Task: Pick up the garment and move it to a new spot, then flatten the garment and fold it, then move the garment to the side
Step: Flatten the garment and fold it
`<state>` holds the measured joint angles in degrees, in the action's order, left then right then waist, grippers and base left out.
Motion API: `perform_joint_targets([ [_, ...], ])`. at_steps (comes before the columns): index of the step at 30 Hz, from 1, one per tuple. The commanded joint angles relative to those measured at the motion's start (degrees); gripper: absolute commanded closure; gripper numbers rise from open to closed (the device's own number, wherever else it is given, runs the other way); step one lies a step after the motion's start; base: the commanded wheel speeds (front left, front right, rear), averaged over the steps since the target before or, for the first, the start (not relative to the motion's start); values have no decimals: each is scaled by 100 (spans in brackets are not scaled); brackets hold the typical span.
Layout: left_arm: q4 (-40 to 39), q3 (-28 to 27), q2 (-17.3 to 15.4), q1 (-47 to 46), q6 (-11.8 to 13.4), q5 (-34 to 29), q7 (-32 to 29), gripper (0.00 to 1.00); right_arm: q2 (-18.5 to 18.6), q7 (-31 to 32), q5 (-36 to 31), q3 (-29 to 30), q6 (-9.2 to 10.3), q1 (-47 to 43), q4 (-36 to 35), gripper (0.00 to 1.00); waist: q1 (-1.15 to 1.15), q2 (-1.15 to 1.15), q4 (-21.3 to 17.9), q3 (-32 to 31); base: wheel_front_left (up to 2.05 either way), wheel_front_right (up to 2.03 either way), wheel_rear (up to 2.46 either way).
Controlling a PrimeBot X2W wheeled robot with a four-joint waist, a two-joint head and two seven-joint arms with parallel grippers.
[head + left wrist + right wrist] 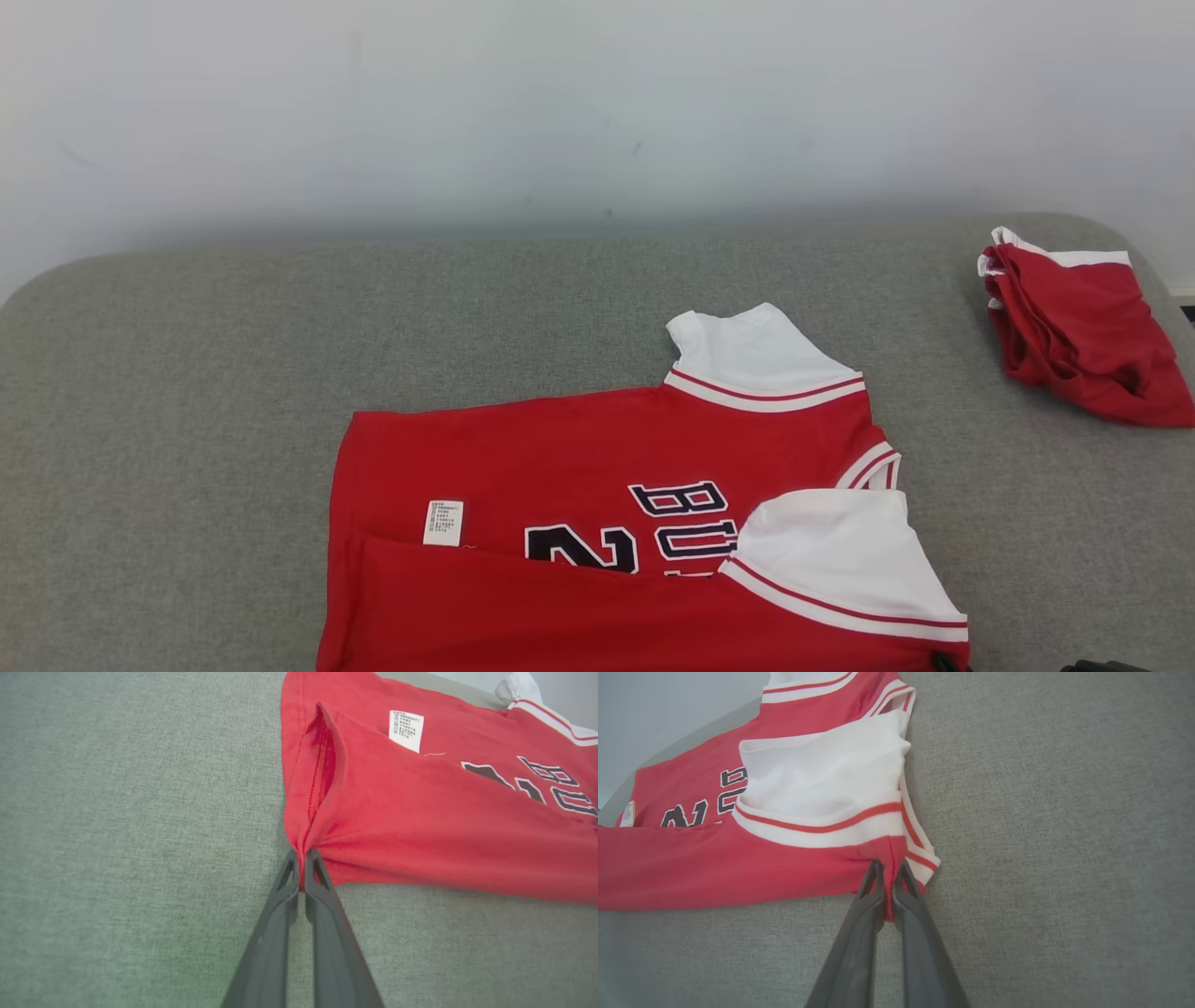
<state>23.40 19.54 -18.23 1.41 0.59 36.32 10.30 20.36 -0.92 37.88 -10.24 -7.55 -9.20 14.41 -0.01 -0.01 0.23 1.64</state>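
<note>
The garment is a red jersey with white sleeves and dark lettering, lying on the grey surface with its near long side folded over the lettering. My left gripper is shut on the garment at the red hem corner, and the cloth bunches into its tips. My right gripper is shut on the garment at the shoulder edge, just below the folded white sleeve. In the head view a dark tip of my right gripper peeks in at the bottom edge beside the near sleeve.
A second red and white garment lies crumpled at the far right of the grey padded surface. A pale wall stands behind the surface. Bare grey fabric stretches to the left of the jersey and beyond it.
</note>
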Motion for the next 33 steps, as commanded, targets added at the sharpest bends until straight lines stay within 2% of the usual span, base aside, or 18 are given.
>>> perform_joint_targets([
  [1,-15,-18,-47,74,43,25,6,51,-21,15,-58,58,12,-26,-41,4,1,1,-6,-23,0,0,0],
  [2,-49,-38,-37,92,58,28,49,0,-65,52,-96,95,12,-62,-81,0,1,1,-1,-39,0,0,0],
  [8,-320,-171,-27,165,93,-22,316,0,-234,109,-351,402,12,-169,-466,0,1,1,92,-129,0,0,0],
  [13,-707,-428,5,215,143,-190,471,0,-393,-86,-543,557,12,-100,-807,0,1,1,157,-198,0,0,0],
  [18,-1440,-1077,321,383,253,-753,483,0,-642,-663,-1061,627,12,33,-905,0,1,1,181,-239,0,0,0],
  [22,-1863,-1393,625,499,150,-1379,485,0,-921,-1123,-1468,613,12,112,-777,0,1,1,205,-254,0,0,0],
  [26,-2058,-1717,974,622,33,-1874,486,0,-1194,-1354,-1581,638,12,129,-622,0,1,1,212,-258,0,0,0],
  [33,-1838,-2149,1377,795,-329,-2358,487,0,-1354,-1428,-1922,684,12,142,-498,0,1,1,178,-238,0,0,0],
])
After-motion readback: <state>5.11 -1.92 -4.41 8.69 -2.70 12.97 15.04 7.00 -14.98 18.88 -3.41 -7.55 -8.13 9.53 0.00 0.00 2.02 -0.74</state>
